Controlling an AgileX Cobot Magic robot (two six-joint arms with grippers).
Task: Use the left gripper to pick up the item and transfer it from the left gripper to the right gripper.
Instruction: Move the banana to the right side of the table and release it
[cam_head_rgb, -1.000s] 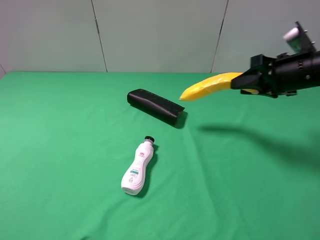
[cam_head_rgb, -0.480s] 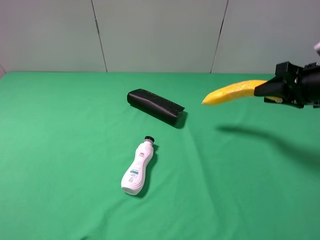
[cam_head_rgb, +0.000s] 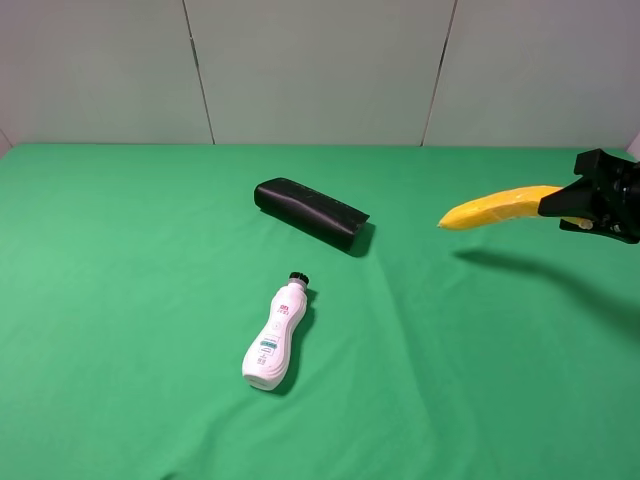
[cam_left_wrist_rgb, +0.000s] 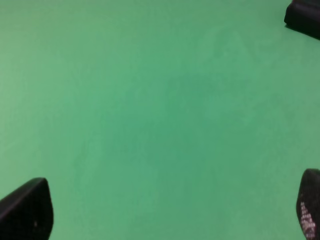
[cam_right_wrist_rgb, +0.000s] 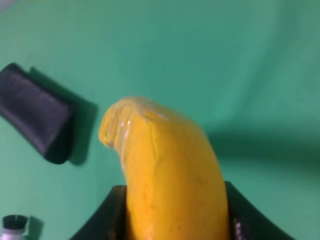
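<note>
The banana (cam_head_rgb: 497, 207) is a smooth, curved yellow fruit with a glossy, slightly wrinkled film at its rounded tip, seen close in the right wrist view (cam_right_wrist_rgb: 167, 175). It hangs in the air above the right side of the green cloth (cam_head_rgb: 150, 250), pointing toward the middle of the table, and casts a soft dark shadow on the fabric below. The right gripper (cam_head_rgb: 590, 203), a black angular block at the right edge of the high view, is clamped on the fruit's thick end; in the right wrist view its two dark fingers (cam_right_wrist_rgb: 102, 220) press against either side of the yellow skin.

The left gripper (cam_left_wrist_rgb: 165, 212) holds nothing: its two black fingertips (cam_left_wrist_rgb: 27, 210) stand wide apart at opposite edges of the left wrist view, with only bare matte green fabric between them.

Near the middle of the table lies a black case (cam_head_rgb: 311, 213), an oblong with rounded edges and a fine-grained, dull surface, set at a slant. Nearer the front, well apart from it, a white plastic bottle (cam_head_rgb: 275, 340) lies on its side, waisted in shape, with a small ribbed black cap and printed label.
</note>
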